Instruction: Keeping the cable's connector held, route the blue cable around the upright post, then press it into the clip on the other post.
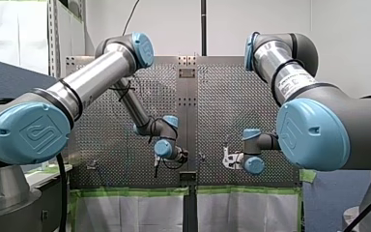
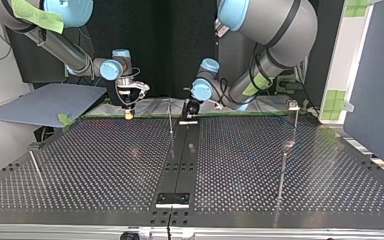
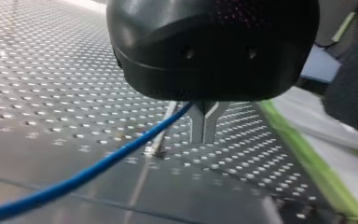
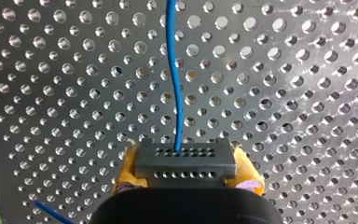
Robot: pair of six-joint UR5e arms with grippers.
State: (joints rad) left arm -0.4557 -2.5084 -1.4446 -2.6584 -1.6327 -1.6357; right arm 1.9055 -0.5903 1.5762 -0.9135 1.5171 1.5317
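My right gripper (image 4: 186,173) clamps the connector (image 4: 185,163); my left gripper (image 3: 204,136), fingers closed, holds nothing. Tugging round the upper-centre post (image 2: 170,117) could yank the connector free.

The blue cable (image 3: 98,164) passes behind my left claw (image 3: 204,135) and runs off view.

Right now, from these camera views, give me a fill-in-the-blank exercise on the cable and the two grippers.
My right gripper is shut on the dark grey ___.
The cable leaving it is ___.
This gripper's pads are ___.
My left gripper has a ___ body.
Missing words: connector, blue, yellow, black.
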